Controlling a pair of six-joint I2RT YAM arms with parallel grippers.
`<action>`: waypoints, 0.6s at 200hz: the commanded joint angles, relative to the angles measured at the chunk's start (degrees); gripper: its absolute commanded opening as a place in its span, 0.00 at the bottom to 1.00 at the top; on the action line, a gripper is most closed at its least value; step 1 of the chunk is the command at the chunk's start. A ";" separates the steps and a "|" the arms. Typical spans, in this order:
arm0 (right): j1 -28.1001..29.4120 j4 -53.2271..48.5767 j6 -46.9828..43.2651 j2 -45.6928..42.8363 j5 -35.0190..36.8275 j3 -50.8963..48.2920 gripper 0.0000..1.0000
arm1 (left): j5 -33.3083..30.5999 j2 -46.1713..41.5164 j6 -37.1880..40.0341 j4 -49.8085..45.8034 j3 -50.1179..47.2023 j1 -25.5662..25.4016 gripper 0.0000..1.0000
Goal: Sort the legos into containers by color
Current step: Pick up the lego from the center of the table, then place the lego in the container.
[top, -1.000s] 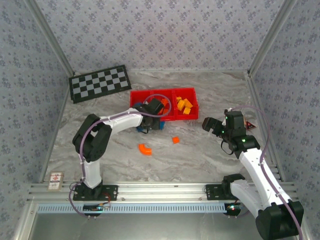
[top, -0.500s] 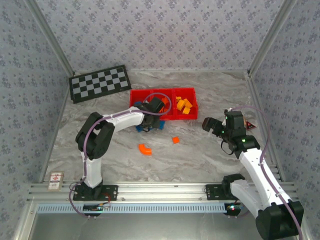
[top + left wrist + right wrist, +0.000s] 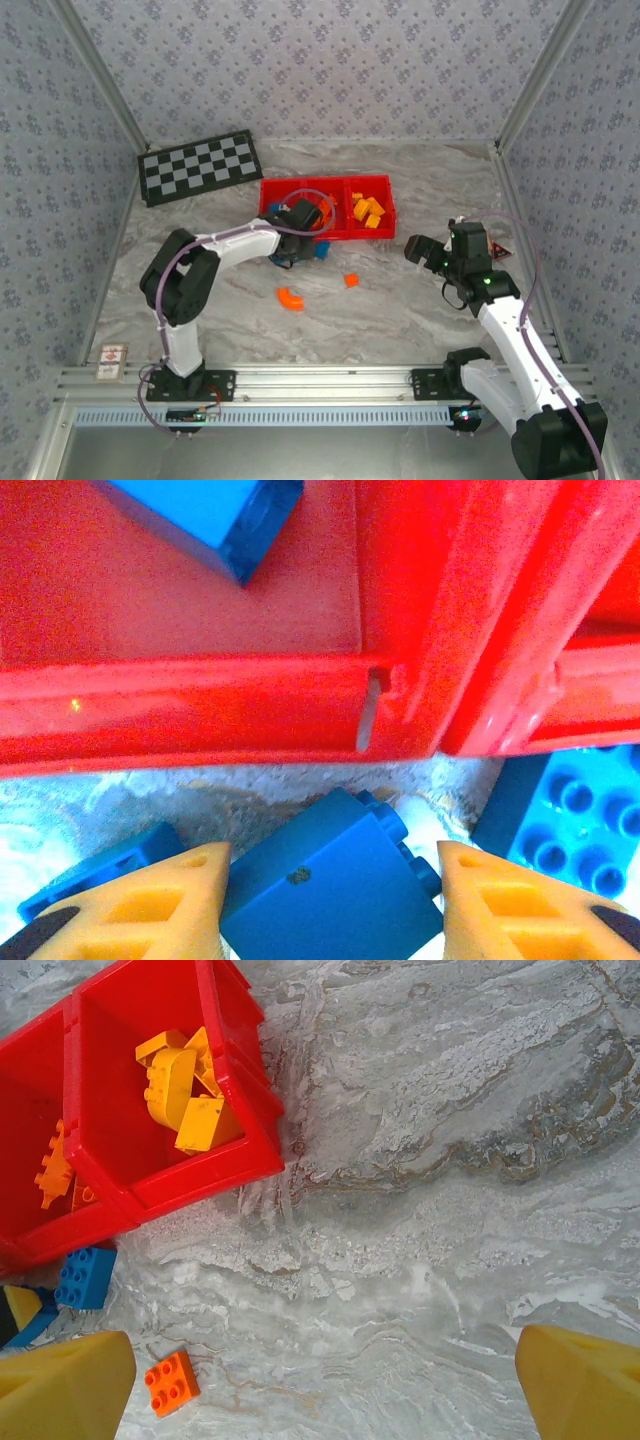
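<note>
My left gripper (image 3: pixel 330 905) is low in front of the red containers (image 3: pixel 200 705), shut on a dark blue lego (image 3: pixel 330 880) that sits tilted between its yellow fingers. A light blue lego (image 3: pixel 570 820) lies to its right and another blue piece (image 3: pixel 100 870) to its left. One blue lego (image 3: pixel 215 515) lies in the left bin. From above, the left gripper (image 3: pixel 298 243) is at the containers' (image 3: pixel 262 195) front edge. Yellow legos (image 3: pixel 368 212) fill the right bin. A curved orange lego (image 3: pixel 290 298) and a small orange lego (image 3: pixel 350 280) lie on the table. My right gripper (image 3: pixel 420 248) hangs open above bare table.
A black-and-white checkered board (image 3: pixel 200 165) lies at the back left. The right wrist view shows the containers (image 3: pixel 200 1185) with yellow legos (image 3: pixel 185 1090), an orange piece (image 3: pixel 55 1165) in the middle bin, and the small orange lego (image 3: pixel 170 1382) on marbled tabletop.
The left gripper's fingers have narrowed onto the dark blue lego, and the left arm has shifted slightly to the left. The right arm has not moved.
</note>
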 commanded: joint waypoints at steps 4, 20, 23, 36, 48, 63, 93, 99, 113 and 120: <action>0.17 -0.72 0.46 -0.68 0.22 -0.18 1.00 | -1.49 -5.41 -0.87 -0.28 -1.10 0.30 0.37; 0.24 -0.73 0.53 -0.59 0.24 -0.10 1.00 | -2.49 -8.00 -0.79 -0.84 -1.51 0.30 0.37; 0.32 -0.70 0.51 -0.59 0.20 -0.11 1.00 | -2.75 -8.48 -0.71 -0.98 -1.57 0.31 0.37; 0.30 -0.63 0.51 -0.50 0.26 -0.03 1.00 | -3.88 -10.63 -0.36 -1.59 -1.51 0.38 0.37; 0.26 -0.53 0.48 -0.41 0.29 -0.01 1.00 | -5.37 -12.57 0.11 -2.25 -1.31 0.41 0.37; 0.28 -0.44 0.54 -0.32 0.32 -0.01 1.00 | -7.01 -14.58 0.94 -2.62 -0.60 1.01 0.38; 0.30 -0.43 0.51 -0.32 0.26 -0.14 1.00 | -7.06 -15.01 3.89 -2.66 2.54 4.39 0.38; 0.30 -0.55 0.50 -0.32 0.28 -0.15 1.00 | -6.99 -14.43 4.63 -2.83 3.60 5.29 0.38; 0.34 -0.92 0.58 -0.48 0.35 -0.10 1.00 | -5.94 -12.74 6.15 -2.82 6.29 7.20 0.38; 0.33 -1.08 0.45 -0.62 0.45 -0.11 1.00 | -5.28 -11.69 6.78 -2.48 7.56 8.10 0.38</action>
